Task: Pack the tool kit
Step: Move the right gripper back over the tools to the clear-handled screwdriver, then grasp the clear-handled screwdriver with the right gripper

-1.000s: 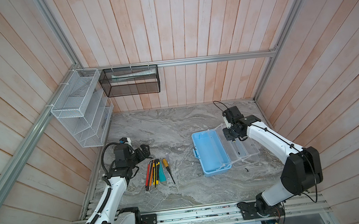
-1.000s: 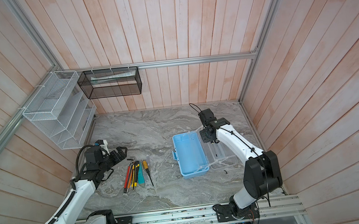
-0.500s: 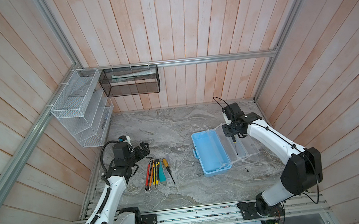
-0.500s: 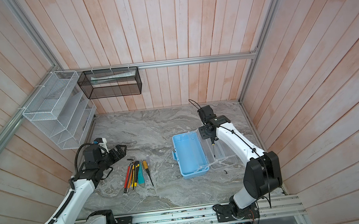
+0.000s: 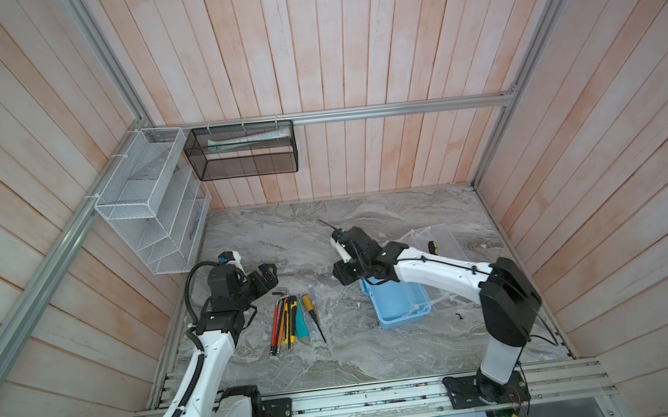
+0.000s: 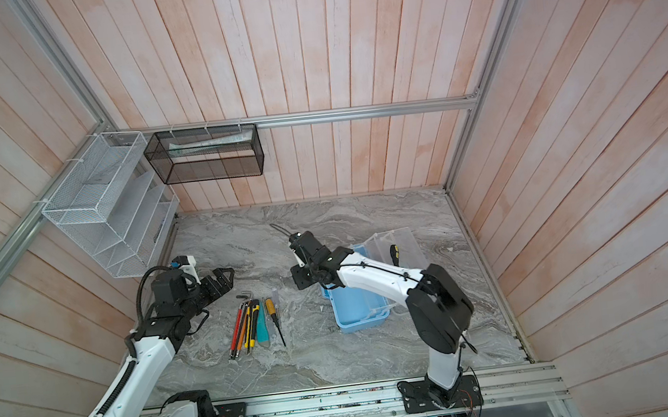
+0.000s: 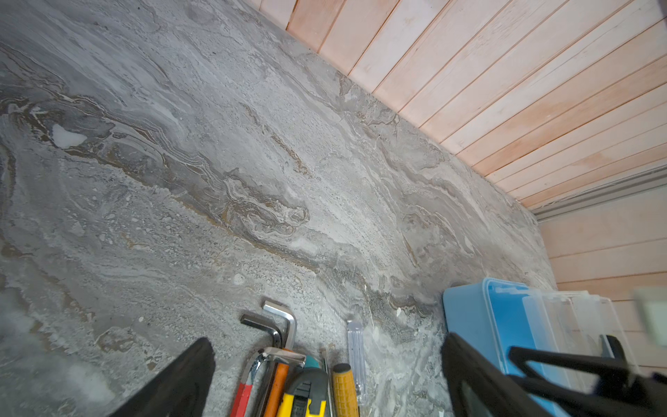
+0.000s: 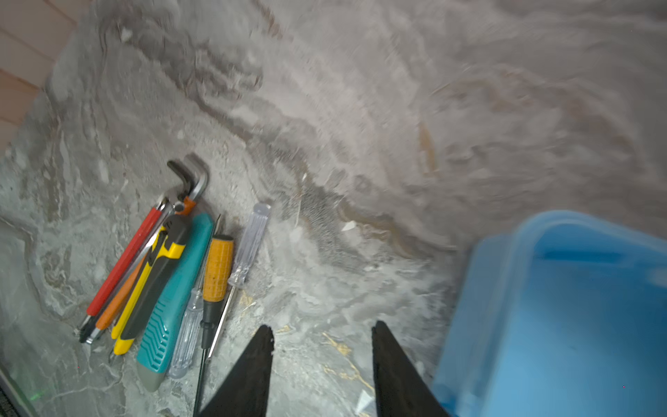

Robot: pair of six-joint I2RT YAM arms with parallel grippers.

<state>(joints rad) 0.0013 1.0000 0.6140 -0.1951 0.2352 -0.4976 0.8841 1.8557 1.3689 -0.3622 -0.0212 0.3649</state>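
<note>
- In both top views the left claw (image 5: 272,275) (image 6: 226,276) hovers low with its jaws spread wide and nothing between them. A row of small hand tools (image 5: 293,320) (image 6: 253,321) lies on the grey marbled surface (image 5: 326,235) (image 6: 338,359) just past its tips.
- The right claw (image 5: 341,275) (image 6: 299,279) hangs between that row and the light blue plastic box (image 5: 400,309) (image 6: 354,310), at the box's far end. Its jaws are parted and empty.
- On the box's side away from the right claw lies a clear plastic section (image 5: 445,234) (image 6: 404,238). A black-and-yellow screwdriver (image 5: 433,246) (image 6: 393,254) rests on it.
- In the left wrist view the left claw (image 7: 326,339) is wide apart over the tools. Silver L-shaped hex keys (image 7: 279,325) and a clear-handled screwdriver (image 7: 355,346) sit ahead between its fingers (image 7: 173,386). The blue box (image 7: 480,325) stands just beyond one finger.
- In the right wrist view the right claw (image 8: 322,326) has its jaws apart, with bare surface between them. The blue box (image 8: 577,307) is close beside one finger.
- Well off the other finger lie a red-sleeved hex key (image 8: 122,267), a yellow-and-black utility knife (image 8: 155,274), a teal utility knife (image 8: 177,289) and an orange-handled screwdriver (image 8: 216,267).
</note>
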